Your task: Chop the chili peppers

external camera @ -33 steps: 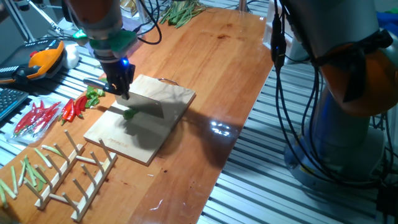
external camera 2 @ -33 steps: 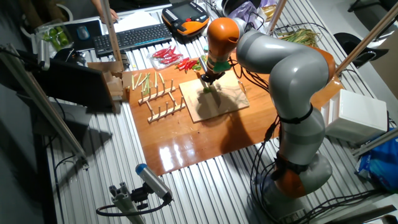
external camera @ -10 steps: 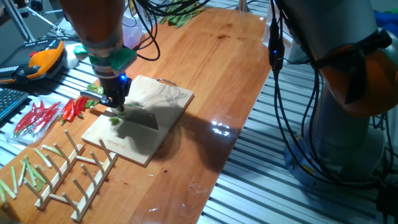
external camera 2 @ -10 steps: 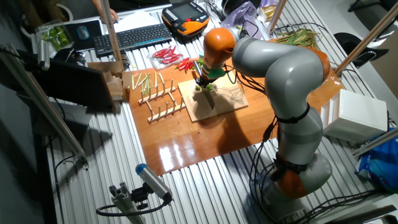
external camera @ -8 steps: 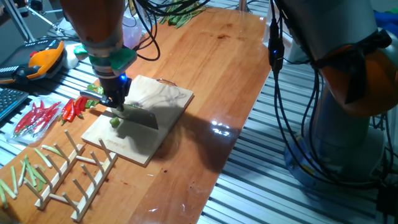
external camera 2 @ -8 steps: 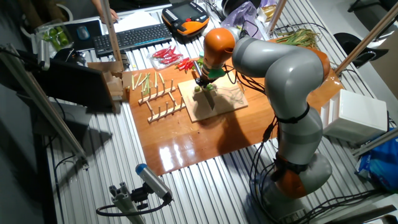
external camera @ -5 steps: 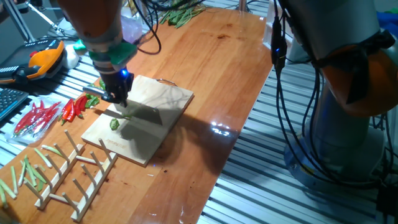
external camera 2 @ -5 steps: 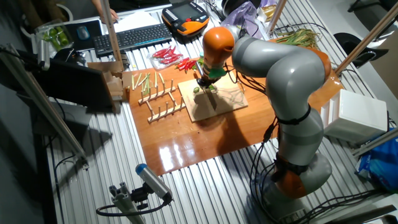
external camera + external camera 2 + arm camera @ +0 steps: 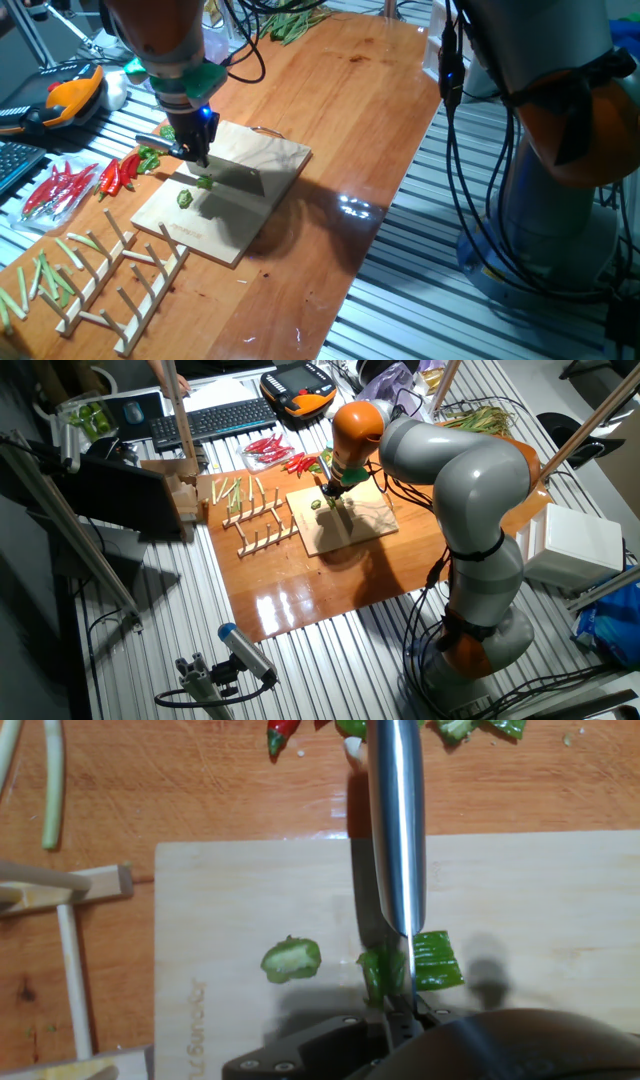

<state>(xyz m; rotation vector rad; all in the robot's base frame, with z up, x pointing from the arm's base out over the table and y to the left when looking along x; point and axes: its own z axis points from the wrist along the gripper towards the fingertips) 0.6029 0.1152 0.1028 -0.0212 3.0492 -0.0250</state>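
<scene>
So we've got the chili peppers sitting on the wooden cutting board as short bright-green chunks: in the hand view one round piece lies by itself toward 9 o'clock of the blade, and two more chunks sit right up against the blade at roughly 6 o'clock of the frame, one on each side of the steel. In the one fixed view we see the same thing, a loose chunk near the board's left part and another green bit right under the knife. The knife runs straight up the middle of the hand view, its blade edge-on and meeting the board between those two chunks. The end effector is clenched on the top of the knife's blade, fingers pinched around it just above the board; in the other fixed view we can pick out the end effector over the board too, though it's small there. Beyond the board at 12 o'clock in the hand view there are red chilies and some more green scraps on the surface. Off at 9 o'clock we spot a wooden rack and pale green stalk strips. In the one fixed view the red chilies pile up left of the board, with the rack below them.
</scene>
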